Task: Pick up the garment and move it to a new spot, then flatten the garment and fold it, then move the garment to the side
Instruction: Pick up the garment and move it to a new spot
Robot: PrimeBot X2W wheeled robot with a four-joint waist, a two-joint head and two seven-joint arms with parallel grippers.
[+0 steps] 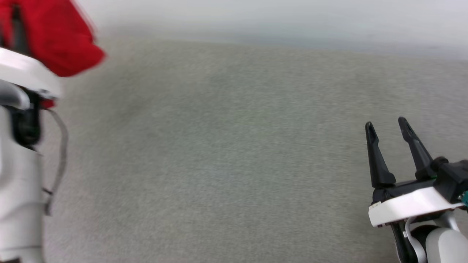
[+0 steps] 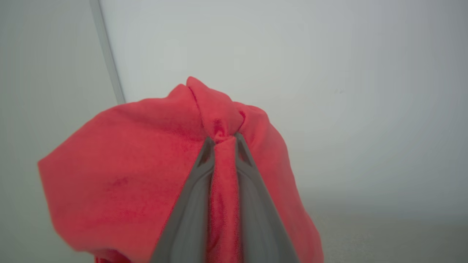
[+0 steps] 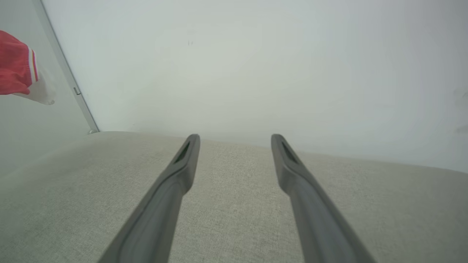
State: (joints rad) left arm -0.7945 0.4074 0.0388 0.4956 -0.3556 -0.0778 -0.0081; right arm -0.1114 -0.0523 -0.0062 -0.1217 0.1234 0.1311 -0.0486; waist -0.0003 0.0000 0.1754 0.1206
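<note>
Left wrist view: the left gripper (image 2: 223,140) has its fingers pinched together on a fold of the garment (image 2: 139,171). The red cloth bunches above the tips and drapes down both sides, hanging clear of the grey surface (image 2: 384,237). Head view shows the garment blurred at upper left. The right gripper (image 1: 386,123) is at lower right, well apart from it, fingers spread and holding nothing.

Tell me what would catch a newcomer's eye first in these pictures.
The bright red garment stands out: it is bunched in the left gripper, whose fingers are shut on a fold of it, at the head view's upper left. Next comes the right gripper at the lower right, fingers spread wide and holding nothing, over the plain grey cloth surface.
</note>
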